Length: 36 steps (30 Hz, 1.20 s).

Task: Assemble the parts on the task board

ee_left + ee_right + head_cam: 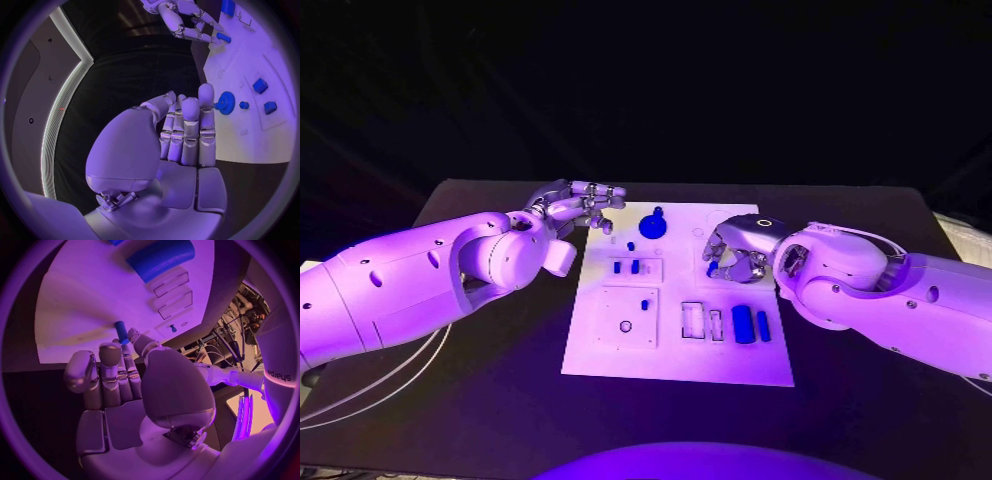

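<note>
The white task board [678, 350] lies mid-table. My right hand [737, 250] hovers over its right half and pinches a small blue peg [714, 268] between thumb and fingertips; the peg [121, 331] points down at the board. My left hand [581, 208] hangs at the board's far left corner, fingers stretched out and holding nothing, just beside the round blue gear [653, 225]. In the left wrist view the gear [225, 102] sits right past my fingertips [205, 95]. Two long blue blocks [750, 324] lie side by side at the board's near right.
Two small blue pieces [629, 267] stand in a square recess left of centre, a tiny one [630, 245] sits behind them, and a blue peg [648, 301] stands in the nearer recess. Empty rectangular slots [702, 320] lie beside the long blocks. Black table [502, 390] surrounds the board.
</note>
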Each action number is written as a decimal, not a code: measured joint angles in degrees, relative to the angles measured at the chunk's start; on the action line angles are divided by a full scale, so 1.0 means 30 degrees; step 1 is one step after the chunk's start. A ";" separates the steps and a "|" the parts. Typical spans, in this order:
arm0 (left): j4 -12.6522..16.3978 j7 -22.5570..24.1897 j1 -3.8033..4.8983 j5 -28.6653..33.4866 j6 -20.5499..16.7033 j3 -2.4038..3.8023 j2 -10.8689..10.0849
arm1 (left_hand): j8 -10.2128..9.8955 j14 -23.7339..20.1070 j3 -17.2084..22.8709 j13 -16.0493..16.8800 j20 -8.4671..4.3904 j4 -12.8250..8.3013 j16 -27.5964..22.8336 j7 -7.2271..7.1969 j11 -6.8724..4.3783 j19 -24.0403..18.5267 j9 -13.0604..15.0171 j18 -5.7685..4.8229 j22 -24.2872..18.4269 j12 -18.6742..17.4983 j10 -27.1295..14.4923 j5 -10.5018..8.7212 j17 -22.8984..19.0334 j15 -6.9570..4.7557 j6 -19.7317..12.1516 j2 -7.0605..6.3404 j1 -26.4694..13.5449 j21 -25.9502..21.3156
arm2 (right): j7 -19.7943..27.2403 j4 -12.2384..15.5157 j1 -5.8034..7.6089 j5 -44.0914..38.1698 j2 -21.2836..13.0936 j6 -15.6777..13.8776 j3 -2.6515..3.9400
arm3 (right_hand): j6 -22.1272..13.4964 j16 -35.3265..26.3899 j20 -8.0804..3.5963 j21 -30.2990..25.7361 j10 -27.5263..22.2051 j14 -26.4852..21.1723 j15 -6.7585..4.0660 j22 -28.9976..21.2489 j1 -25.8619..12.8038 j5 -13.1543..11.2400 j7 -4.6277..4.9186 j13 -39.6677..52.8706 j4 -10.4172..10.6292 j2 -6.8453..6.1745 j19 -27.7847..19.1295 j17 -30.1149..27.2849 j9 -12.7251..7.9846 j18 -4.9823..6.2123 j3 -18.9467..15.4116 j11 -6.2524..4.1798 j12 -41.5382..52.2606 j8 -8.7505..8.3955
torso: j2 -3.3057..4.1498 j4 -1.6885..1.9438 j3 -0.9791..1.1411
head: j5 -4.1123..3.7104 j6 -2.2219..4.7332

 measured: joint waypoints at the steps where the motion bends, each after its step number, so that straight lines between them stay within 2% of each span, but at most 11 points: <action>1: 0.0002 0.0000 0.0000 0.0001 0.0005 -0.0001 -0.0001 | 0.0000 0.0000 0.0000 -0.0001 0.0000 0.0000 0.0000 0.0000 0.0000 0.0000 0.0000 -0.0001 0.0000 0.0000 0.0000 0.0000 0.0000 0.0000 0.0000 0.0000 0.0000 0.0000 | -0.0003 -0.0021 -0.0008 -0.0014 0.0026 0.0030 -0.0003 | 0.0133 0.0087 -0.0052 0.0079 0.0120 0.0015 -0.0016 0.0079 0.0056 -0.0078 -0.0040 0.0000 -0.0002 0.0056 0.0052 0.0045 0.0017 0.0000 0.0109 -0.0046 0.0000 0.0000 | -0.0002 0.0002 0.0002 | 0.0000 0.0000; 3: 0.0006 0.0000 -0.0001 0.0004 0.0016 -0.0001 -0.0007 | 0.0000 0.0000 0.0000 0.0000 0.0000 0.0000 0.0000 0.0000 0.0000 0.0000 0.0000 0.0000 0.0000 0.0000 0.0000 0.0000 0.0000 0.0000 0.0000 0.0000 0.0000 0.0000 | -0.0008 -0.0066 -0.0021 -0.0047 0.0066 0.0097 -0.0005 | 0.0295 0.0109 -0.0100 0.0146 0.0251 0.0104 -0.0105 0.0157 0.0131 -0.0177 -0.0167 0.0000 0.0005 0.0131 0.0101 0.0107 0.0024 0.0000 0.0253 -0.0115 0.0094 0.0045 | -0.0002 0.0004 0.0002 | 0.0002 0.0002; 9: 0.0007 0.0000 -0.0005 0.0007 0.0034 -0.0004 -0.0030 | 0.0000 0.0000 0.0000 -0.0002 0.0000 0.0000 0.0000 0.0000 0.0000 0.0000 0.0001 0.0000 0.0001 0.0000 0.0001 0.0000 0.0001 0.0000 0.0000 0.0000 0.0000 0.0000 | -0.0012 -0.0131 -0.0033 -0.0116 0.0104 0.0197 -0.0006 | 0.0629 0.0217 -0.0169 0.0262 0.0635 0.0171 -0.0173 0.0319 0.0232 -0.0252 -0.0176 -0.0001 -0.0045 0.0233 0.0169 0.0189 0.0042 -0.0002 0.0523 -0.0203 0.0093 0.0077 | 0.0000 0.0004 0.0013 | 0.0016 0.0002; 14: 0.0007 -0.0002 -0.0006 0.0009 0.0048 -0.0005 -0.0031 | 0.0000 -0.0001 0.0001 -0.0004 0.0000 0.0001 0.0000 0.0000 -0.0001 0.0000 0.0002 0.0001 -0.0016 0.0000 0.0001 0.0000 -0.0043 0.0001 0.0000 0.0000 0.0000 -0.0074 | -0.0023 -0.0178 -0.0033 -0.0199 0.0172 0.0204 0.0000 | 0.1134 0.0626 -0.0302 0.0594 0.1141 0.0240 -0.0241 0.0795 0.0434 -0.0337 -0.0326 -0.0025 -0.0059 0.0434 0.0517 0.0553 0.0116 -0.0004 0.0860 -0.0324 0.0217 0.0221 | 0.0009 -0.0004 0.0011 | 0.0020 -0.0009; 16: 0.0006 -0.0008 -0.0008 0.0009 0.0053 -0.0006 -0.0030 | 0.0000 -0.0001 0.0001 -0.0004 0.0000 0.0001 0.0000 0.0000 -0.0001 0.0000 0.0002 0.0000 -0.0017 0.0000 0.0001 0.0000 -0.0043 0.0001 0.0000 0.0000 0.0000 -0.0074 | -0.0045 -0.0214 -0.0033 -0.0274 0.0196 0.0199 0.0000 | 0.1201 0.0736 -0.0333 0.0651 0.1340 0.0310 -0.0312 0.0908 0.0514 -0.0367 -0.0395 -0.0026 -0.0137 0.0514 0.0549 0.0642 0.0141 -0.0212 0.0981 -0.0357 0.0211 0.0236 | 0.0009 -0.0004 0.0013 | 0.0011 -0.0020; 18: 0.0006 -0.0012 -0.0009 0.0009 0.0058 -0.0006 -0.0028 | 0.0000 -0.0001 0.0001 -0.0004 0.0000 0.0001 0.0000 0.0000 -0.0001 0.0000 0.0002 0.0000 -0.0016 0.0000 0.0001 0.0000 -0.0043 0.0001 0.0000 0.0000 0.0000 -0.0073 | -0.0082 -0.0253 -0.0033 -0.0408 0.0230 0.0186 0.0001 | 0.1323 0.0813 -0.0405 0.0681 0.1395 0.0308 -0.0310 0.0983 0.0614 -0.0406 -0.0391 -0.0026 -0.0343 0.0614 0.0620 0.0707 0.0143 -0.0243 0.1188 -0.0413 0.0182 0.0307 | 0.0009 -0.0005 0.0016 | 0.0004 -0.0027; 25: 0.0006 -0.0026 -0.0014 0.0011 0.0071 -0.0009 -0.0026 | 0.0000 -0.0001 0.0001 -0.0006 0.0000 0.0001 0.0000 0.0000 -0.0001 0.0000 0.0002 0.0001 -0.0016 0.0000 0.0001 0.0000 -0.0042 0.0001 0.0000 0.0000 0.0000 -0.0074 | -0.0182 -0.0316 -0.0070 -0.0881 0.0321 0.0094 0.0004 | 0.1427 0.0812 -0.0421 0.0876 0.1628 0.0307 -0.0309 0.1243 0.0984 -0.0517 -0.0288 -0.0016 -0.0758 0.0744 0.0742 0.0717 0.0161 -0.0313 0.1710 -0.0191 0.0212 0.0367 | 0.0009 -0.0004 0.0020 | -0.0033 -0.0062; 29: 0.0004 -0.0033 -0.0020 0.0011 0.0077 -0.0010 -0.0029 | 0.0000 -0.0001 0.0001 -0.0007 0.0000 0.0001 -0.0110 0.0071 -0.0001 0.0000 0.0003 0.0000 -0.0016 0.0000 0.0002 0.0000 -0.0088 0.0001 -0.0070 0.0000 0.0000 -0.0074 | -0.0187 -0.0214 -0.0120 -0.1067 0.0267 -0.0178 -0.0031 | 0.1501 0.0958 -0.0471 0.1186 0.1764 0.0305 -0.0449 0.1714 0.0985 -0.0554 -0.0336 0.0033 -0.0841 0.0745 0.1030 0.0862 0.0164 -0.0311 0.1834 -0.0056 0.0315 0.0367 | 0.0007 -0.0004 0.0018 | -0.0033 -0.0073; 36: -0.0001 -0.0044 -0.0035 0.0013 0.0085 -0.0012 -0.0035 | 0.0000 -0.0001 0.0001 -0.0008 0.0000 0.0001 -0.0111 0.0070 -0.0001 0.0000 0.0004 0.0001 -0.0015 0.0000 0.0001 0.0000 -0.0088 0.0002 -0.0070 0.0000 0.0000 -0.0074 | -0.0149 0.0690 -0.0098 -0.1129 -0.0311 -0.1141 0.0039 | 0.1527 0.0958 -0.0436 0.1317 0.1798 0.0305 -0.0449 0.1960 0.0985 -0.0594 -0.0320 0.0058 -0.0868 0.0745 0.1130 0.0917 0.0203 -0.0310 0.1861 -0.0021 0.0354 0.0367 | -0.0002 -0.0004 0.0011 | -0.0035 -0.0073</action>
